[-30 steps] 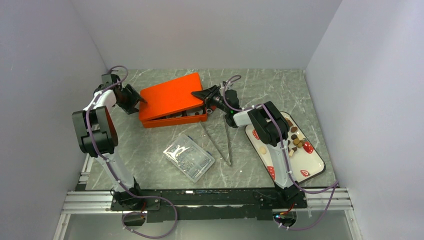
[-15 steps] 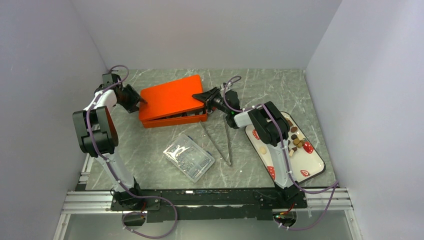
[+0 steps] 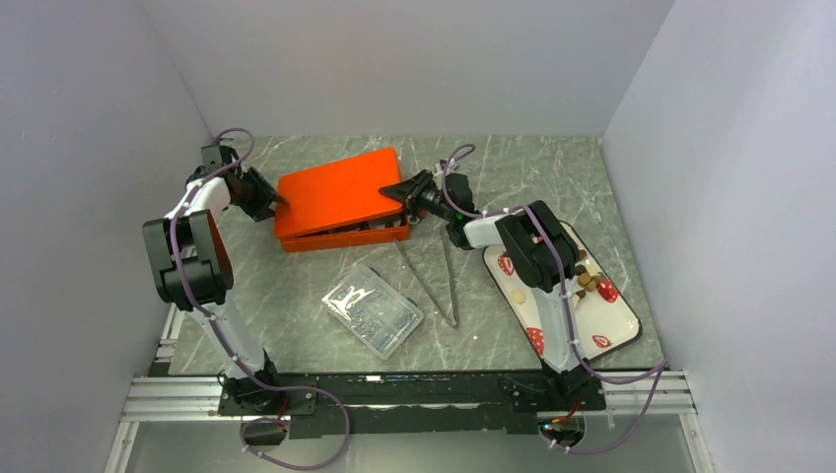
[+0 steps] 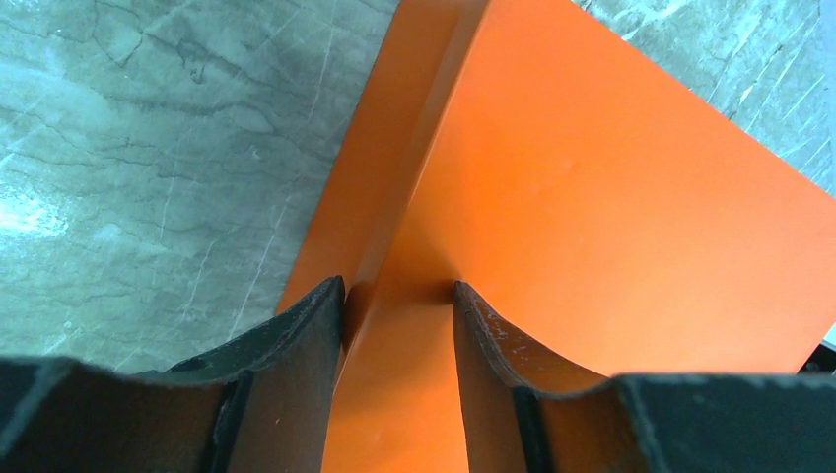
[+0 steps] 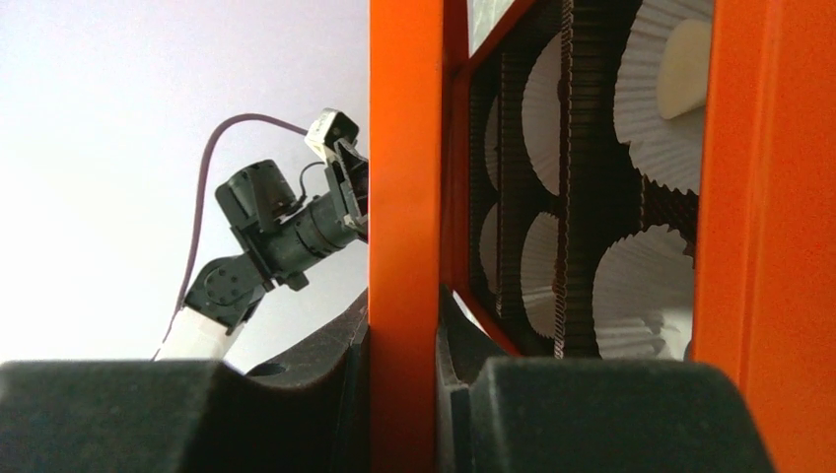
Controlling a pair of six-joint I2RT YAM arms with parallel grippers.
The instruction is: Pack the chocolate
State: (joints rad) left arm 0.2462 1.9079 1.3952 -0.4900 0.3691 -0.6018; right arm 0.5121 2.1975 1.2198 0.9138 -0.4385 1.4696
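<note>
The chocolate (image 3: 584, 276), several small brown and tan pieces, lies on a white tray (image 3: 613, 317) at the right, with a cream piece (image 3: 519, 296) nearer the tray's left edge. An orange box (image 3: 345, 235) stands at the back, its orange lid (image 3: 335, 189) held over it, raised at the right. My left gripper (image 3: 279, 200) (image 4: 397, 289) is part open around the lid's left corner. My right gripper (image 3: 391, 187) (image 5: 403, 296) is shut on the lid's right edge. In the right wrist view the box holds white paper cups (image 5: 641, 286), one with a cream piece (image 5: 685, 54).
Metal tongs (image 3: 439, 281) lie on the table between the box and the tray. A clear plastic container (image 3: 373, 308) lies in front of the box. The tray has red strawberry pictures (image 3: 606, 291). Walls close in the left, back and right.
The right arm's elbow has shifted slightly to the right. The lid and both grippers stay almost where they were.
</note>
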